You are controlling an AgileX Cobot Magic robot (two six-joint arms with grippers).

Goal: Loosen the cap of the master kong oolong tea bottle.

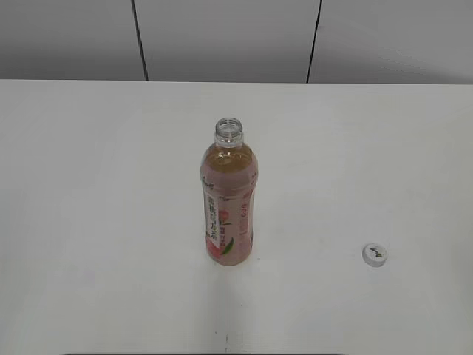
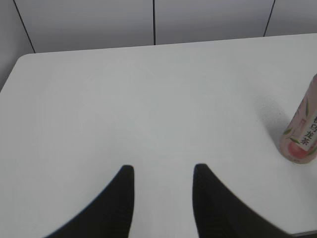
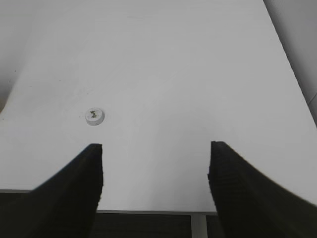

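The master kong oolong tea bottle [image 1: 228, 200] stands upright at the middle of the white table, its neck open with no cap on it. Its lower part also shows at the right edge of the left wrist view [image 2: 302, 133]. The white cap [image 1: 375, 254] lies flat on the table to the bottle's right, also seen in the right wrist view [image 3: 94, 116]. My left gripper [image 2: 162, 171] is partly closed and empty, well left of the bottle. My right gripper [image 3: 154, 148] is open and empty, near the table's front edge, with the cap beyond its left finger. Neither gripper shows in the exterior view.
The white table [image 1: 89, 222] runs back to a grey panelled wall [image 1: 222, 37]. Its front edge and a table leg [image 3: 198, 225] show below my right gripper.
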